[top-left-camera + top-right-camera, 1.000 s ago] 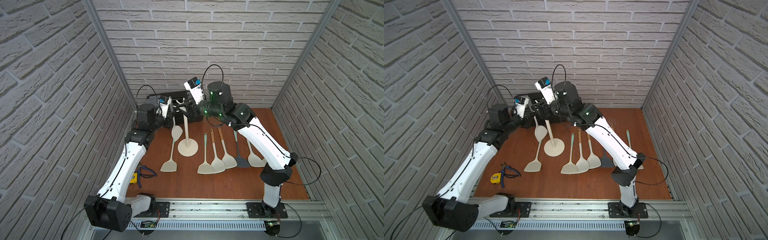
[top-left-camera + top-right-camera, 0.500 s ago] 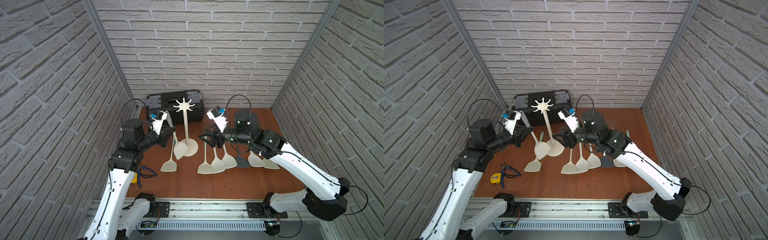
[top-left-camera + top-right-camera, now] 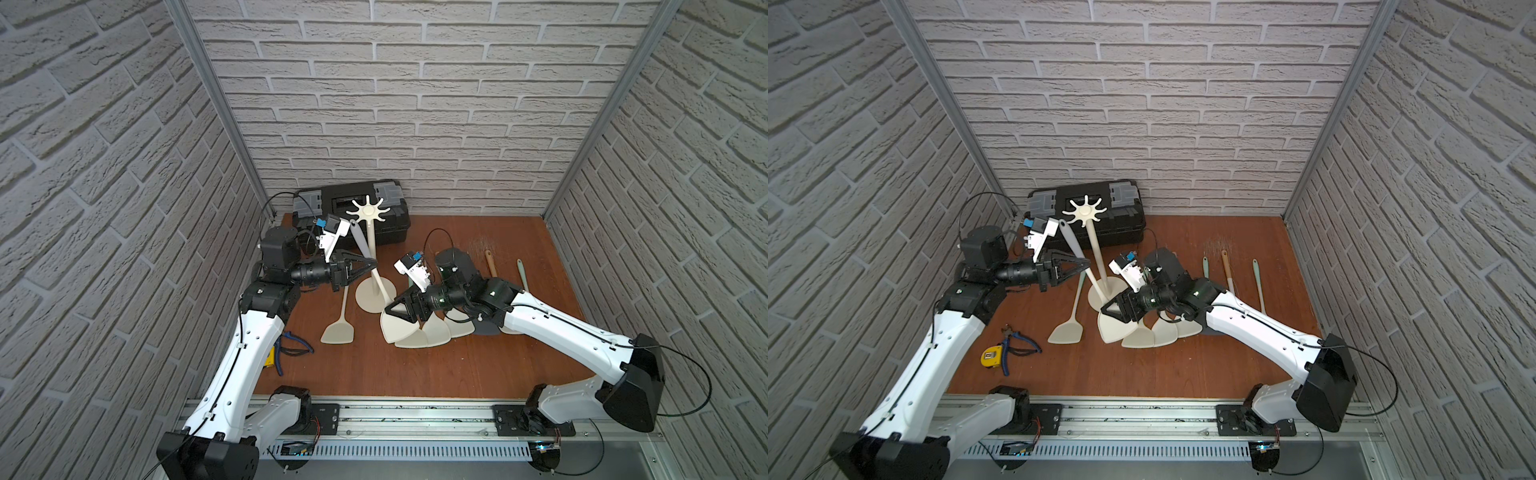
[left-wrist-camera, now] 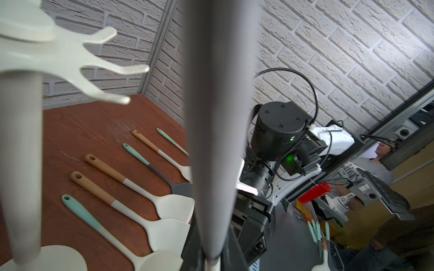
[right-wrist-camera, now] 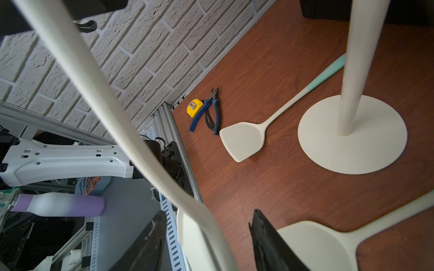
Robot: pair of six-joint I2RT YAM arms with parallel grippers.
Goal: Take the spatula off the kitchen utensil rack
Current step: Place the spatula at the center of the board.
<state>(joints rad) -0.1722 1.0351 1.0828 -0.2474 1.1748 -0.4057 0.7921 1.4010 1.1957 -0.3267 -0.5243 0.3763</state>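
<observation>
Left claw: I have my left claw (image 3: 373, 263) clamped tight on the spatula (image 3: 360, 242), gripping its handle just left of the rack (image 3: 365, 212) pole.
Right claw: my right claw (image 3: 392, 311) stands apart, one finger (image 5: 270, 246) on either side of the spatula's neck, just above the blade.
Spatula: off the prongs and tilted. Its top end is just left of the crown and its blade sits low, on the near side of the round base (I cannot tell whether the blade touches the worktop (image 3: 457, 365)).
Rack: upright at the far left, in front of the toolbox (image 3: 332, 198).
Worktop: a loose spatula (image 3: 337, 332) lies left of the base and a row of spatulas (image 3: 438, 332) lies to its right. The pliers (image 3: 1017, 347) and tape measure (image 3: 990, 356) are at the near left.
</observation>
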